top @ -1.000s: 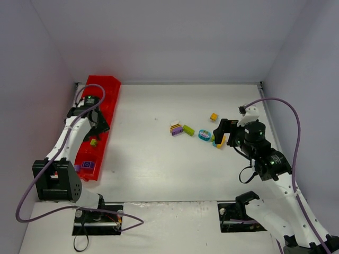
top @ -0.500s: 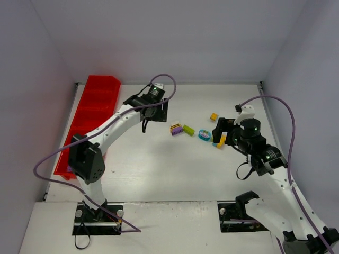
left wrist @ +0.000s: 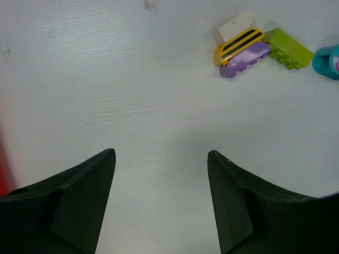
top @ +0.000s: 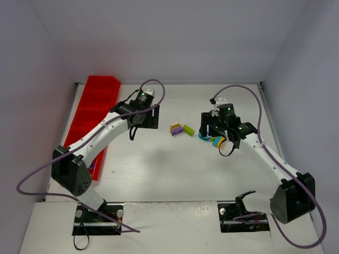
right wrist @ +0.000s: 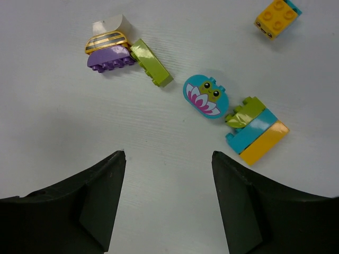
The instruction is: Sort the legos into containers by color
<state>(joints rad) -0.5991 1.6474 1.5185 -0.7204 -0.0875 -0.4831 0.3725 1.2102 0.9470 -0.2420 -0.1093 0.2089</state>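
Just beyond right pincer (right wrist: pixel 168 156), teal oval brick (right wrist: pixel 205 96), untouched.

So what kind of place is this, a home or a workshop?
Probably a lab robot test bench: a left arm and right arm bolted to a white table, plain walls boxing it in, toy bricks and a red tray laid out.

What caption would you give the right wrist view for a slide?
Right gripper, jaws apart and empty, above loose legos: a frog-printed teal oval, a lime brick and an orange brick.
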